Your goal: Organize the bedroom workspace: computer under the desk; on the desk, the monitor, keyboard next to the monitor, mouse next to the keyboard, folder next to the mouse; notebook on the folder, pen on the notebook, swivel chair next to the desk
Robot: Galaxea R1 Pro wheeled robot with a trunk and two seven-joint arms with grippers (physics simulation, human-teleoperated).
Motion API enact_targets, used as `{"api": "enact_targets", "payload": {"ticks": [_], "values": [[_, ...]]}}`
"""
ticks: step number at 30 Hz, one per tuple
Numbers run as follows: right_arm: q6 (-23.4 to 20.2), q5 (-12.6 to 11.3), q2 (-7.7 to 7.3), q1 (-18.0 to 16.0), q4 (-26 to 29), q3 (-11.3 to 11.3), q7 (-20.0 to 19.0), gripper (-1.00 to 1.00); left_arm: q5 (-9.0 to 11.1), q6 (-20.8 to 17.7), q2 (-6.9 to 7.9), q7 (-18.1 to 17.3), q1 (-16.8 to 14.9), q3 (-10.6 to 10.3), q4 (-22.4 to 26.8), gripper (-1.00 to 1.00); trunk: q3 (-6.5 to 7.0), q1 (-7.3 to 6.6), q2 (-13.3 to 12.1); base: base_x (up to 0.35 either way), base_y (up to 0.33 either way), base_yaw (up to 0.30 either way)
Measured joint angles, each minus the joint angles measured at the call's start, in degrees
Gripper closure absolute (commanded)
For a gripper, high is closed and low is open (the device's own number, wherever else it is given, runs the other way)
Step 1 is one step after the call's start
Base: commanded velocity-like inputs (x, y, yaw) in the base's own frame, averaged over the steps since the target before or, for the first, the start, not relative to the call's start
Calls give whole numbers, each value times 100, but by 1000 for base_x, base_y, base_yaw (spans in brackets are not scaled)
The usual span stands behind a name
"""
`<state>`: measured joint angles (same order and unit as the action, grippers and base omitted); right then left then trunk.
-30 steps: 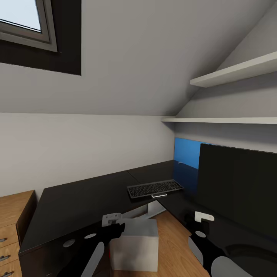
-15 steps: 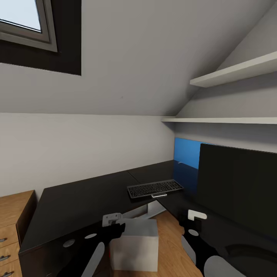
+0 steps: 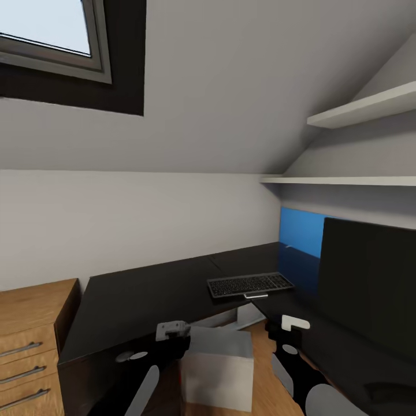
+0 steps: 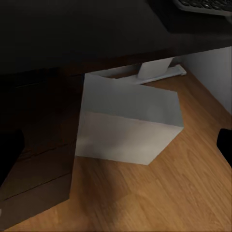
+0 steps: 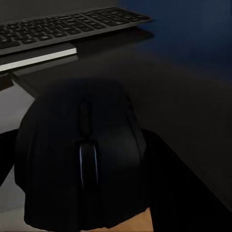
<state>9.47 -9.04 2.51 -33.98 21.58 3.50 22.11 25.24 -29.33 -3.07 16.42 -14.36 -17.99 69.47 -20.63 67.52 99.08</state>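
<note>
Since half a second ago the whole head view has slid to the right: the skylight (image 3: pixel 52 34), shelves (image 3: pixel 364 110) and keyboard (image 3: pixel 250 285) all sit further right and more of the wooden chest (image 3: pixel 32 341) shows at the left, so the camera turned and the things did not move. The arms sit much as they did.

The right tool (image 3: pixel 289 330) hangs over the inner edge of the surface (image 3: pixel 144 292), and the right wrist view shows the mouse (image 5: pixel 82 154) between its fingers, gripped, its wheel end pointing away from the keyboard (image 5: pixel 63 31). The keyboard lies at the inner corner of the surface, its long axis running along that edge, one end toward the monitor (image 3: pixel 370 283), which stands at the right end. The computer (image 3: pixel 216 370) stands on the floor, partly under the surface's edge. The left tool (image 3: pixel 170 332) hovers just above the computer (image 4: pixel 128 125); whether it is open I cannot tell.
</note>
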Motion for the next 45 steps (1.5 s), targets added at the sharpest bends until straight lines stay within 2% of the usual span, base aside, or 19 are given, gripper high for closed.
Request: {"api": "enact_targets", "payload": {"ticks": [4, 7, 9, 14, 17, 20, 23, 27, 36, 45], "values": [[0, 6, -1, 0, 10, 1, 0, 100, -12, 13, 11, 0, 0, -1, 11, -100, 0, 0, 0, 0, 0, 263], [-3, 4, 0, 0, 41, -1, 0, 100, -16, 70, 135, 2, 217, -1, 442, -100, 0, 0, 0, 0, 0, 263], [-29, -1, 2, 4, 249, 2, -2, 100, -18, 77, 272, 1, 497, 7, 871, -100, 0, 0, 0, 0, 0, 265], [-184, -11, 30, 15, 711, 7, -7, 100, 4, 75, 525, -1, 624, 55, 1236, -100, 0, 0, 0, 0, 0, 270], [-621, -6, 91, 17, 1095, 14, -13, 100, 19, 78, 767, -3, 730, 76, 1876, -100, 0, 0, 1, 0, 0, 272], [-1130, -29, 112, 25, 1732, 10, -23, 100, 28, 78, 906, -3, 855, 222, 2152, -100, 1, 0, 0, 0, 0, 273], [-1657, -73, 129, 36, 2149, 15, -20, 100, 33, 81, 932, -3, 881, 307, 2261, -100, 0, 0, 0, 0, 0, 273], [-1957, -130, 145, 77, 2308, 9, -24, 100, 34, 83, 942, -3, 897, 426, 2307, -100, 0, 0, 0, 0, 0, 273], [-2000, -99, 139, 307, 2336, 11, -25, 100, 42, 71, 924, -3, 915, 463, 2283, -100, 0, 0, 0, 0, 0, 273], [-1993, -92, 165, 374, 2329, 67, -26, 100, 40, 55, 901, -3, 916, 429, 2251, -100, 0, 0, 0, 0, 0, 274]]}}
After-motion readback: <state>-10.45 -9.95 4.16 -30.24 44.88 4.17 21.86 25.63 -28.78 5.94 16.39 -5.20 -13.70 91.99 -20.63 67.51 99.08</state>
